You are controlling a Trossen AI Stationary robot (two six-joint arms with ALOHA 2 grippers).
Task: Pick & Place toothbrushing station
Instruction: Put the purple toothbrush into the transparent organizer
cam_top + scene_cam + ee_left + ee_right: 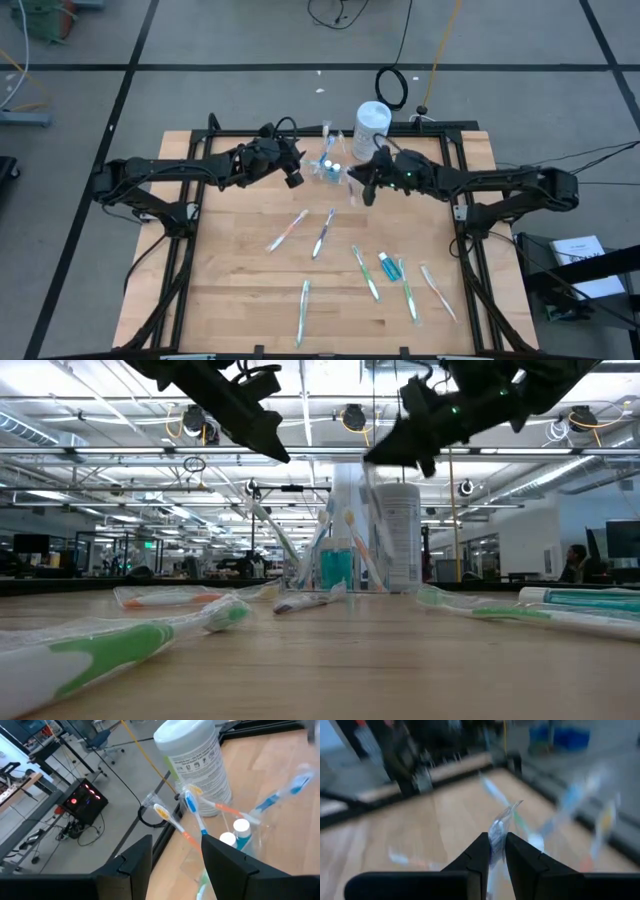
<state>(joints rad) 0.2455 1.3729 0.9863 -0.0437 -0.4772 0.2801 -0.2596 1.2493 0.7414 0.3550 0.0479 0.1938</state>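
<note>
Right gripper, high view: the right gripper [357, 187] sits just right of centre in the upper half of the frame, right beside the small clear plastic cup [330, 170], pinching a slim wrapped toothbrush [352, 189].
Left gripper, high view: the left gripper [293, 178] is left of the cup, near it but apart.
Cup, high view: it stands at the upper middle of the pale wooden table [230, 270], with brushes and white-capped blue tubes in it; the tall white cylindrical canister [371, 122] stands just upper right of it.
Loose items, high view: pastel toothbrushes lie across the centre and lower right, with one small blue tube [385, 265] among them.
Low view: cup [337, 565] and canister [399, 536] stand at centre; both arms hang in from the top edge.
Left wrist view: the dark fingers [135, 862] are spread apart with nothing between them; brushes fan out of the cup [240, 840] before the canister [195, 760].
Right wrist view: the fingers [480, 852] are closed narrowly on the clear-wrapped brush [499, 831].
</note>
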